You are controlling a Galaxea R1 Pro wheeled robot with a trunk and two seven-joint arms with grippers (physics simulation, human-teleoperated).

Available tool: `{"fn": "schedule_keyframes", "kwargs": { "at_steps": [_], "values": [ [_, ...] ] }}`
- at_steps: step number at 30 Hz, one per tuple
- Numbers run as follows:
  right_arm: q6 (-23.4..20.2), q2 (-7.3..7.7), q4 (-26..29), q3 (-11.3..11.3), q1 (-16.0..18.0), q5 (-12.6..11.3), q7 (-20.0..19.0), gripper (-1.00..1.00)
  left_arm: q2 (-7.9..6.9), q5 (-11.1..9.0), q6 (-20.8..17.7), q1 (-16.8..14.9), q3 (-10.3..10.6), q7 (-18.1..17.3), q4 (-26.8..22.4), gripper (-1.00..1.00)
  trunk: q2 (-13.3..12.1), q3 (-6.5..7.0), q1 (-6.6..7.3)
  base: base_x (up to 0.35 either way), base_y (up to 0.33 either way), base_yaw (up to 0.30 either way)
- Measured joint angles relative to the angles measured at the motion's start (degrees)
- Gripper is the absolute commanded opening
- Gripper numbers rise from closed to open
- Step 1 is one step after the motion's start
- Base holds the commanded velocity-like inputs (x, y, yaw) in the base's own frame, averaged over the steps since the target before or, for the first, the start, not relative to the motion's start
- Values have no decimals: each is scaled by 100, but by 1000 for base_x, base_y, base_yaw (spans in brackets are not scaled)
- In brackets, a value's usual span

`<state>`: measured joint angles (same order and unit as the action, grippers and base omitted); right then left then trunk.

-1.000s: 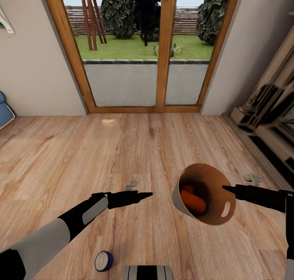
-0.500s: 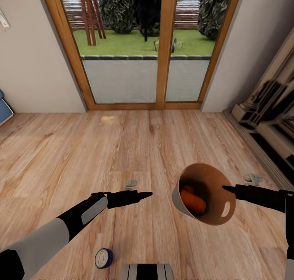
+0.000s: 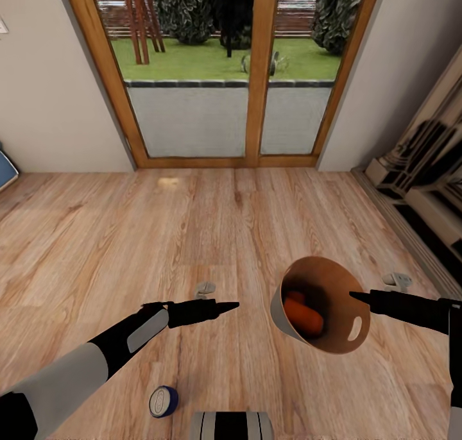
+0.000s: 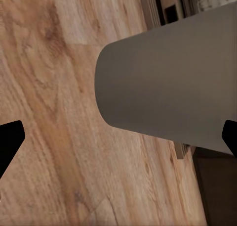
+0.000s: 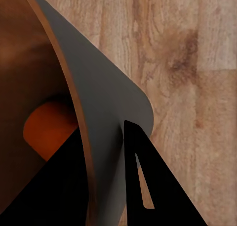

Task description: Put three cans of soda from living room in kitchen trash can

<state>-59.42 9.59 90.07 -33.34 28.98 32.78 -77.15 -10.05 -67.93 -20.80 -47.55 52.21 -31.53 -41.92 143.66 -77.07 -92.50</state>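
The tash can (image 3: 277, 317), coppery inside and grey outside, hangs tilted above the wood floor. My right gripper (image 3: 354, 295) is shut on its rim, with one finger inside the wall and one outside (image 5: 103, 128). Two orange cans of soda (image 3: 303, 317) lie inside the tash can (image 5: 106, 102), and one of them glows orange in the right wrist view (image 5: 47, 129). The blue can of soda (image 3: 163, 401) stands on the floor near my base. My left gripper (image 3: 228, 307) is open and holds nothing, level with the bin's grey side (image 4: 163, 87).
Wood-framed glass doors (image 3: 260, 74) stand ahead, with a garden behind them. Light cabinets (image 3: 423, 170) run along the right wall. A blue sofa edge (image 3: 5, 170) pokes in at the left. Two small grey parts are mounted on my grippers.
The whole picture has slid slightly upward, so the camera has moved. Both arms, the tash can and the cans in it keep the same pose.
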Motion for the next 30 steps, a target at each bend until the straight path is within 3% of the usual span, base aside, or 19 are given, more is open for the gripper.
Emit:
{"fn": "schedule_keyframes", "kwargs": {
  "at_steps": [6, 12, 18, 23, 30],
  "values": [
    [-4, 14, 0, -16, 2, -3, 0, -100, -146, -2, 5, 0, 0, -329, 6, 100, 0, -56, 0, 0, 0, 0],
    [-4, 38, 11, -72, 2, -4, -6, -100, -161, 0, 6, 0, 0, -404, 9, 100, 0, -112, 0, 0, 0, 0],
    [30, 284, 9, -319, 4, -22, -4, -100, -140, 8, 11, 1, 8, -398, 8, 100, 0, -168, 0, 0, 0, 0],
    [1, 414, 9, -365, 2, -152, -8, -100, -123, 9, 14, 0, 9, -396, 9, 100, 0, -215, 0, 0, 0, 0],
    [-1, 447, 9, -368, 1, -165, -2, -100, -115, 17, 14, 0, 9, -389, 9, 100, 0, -281, 0, 0, 0, 0]
  ]
}}
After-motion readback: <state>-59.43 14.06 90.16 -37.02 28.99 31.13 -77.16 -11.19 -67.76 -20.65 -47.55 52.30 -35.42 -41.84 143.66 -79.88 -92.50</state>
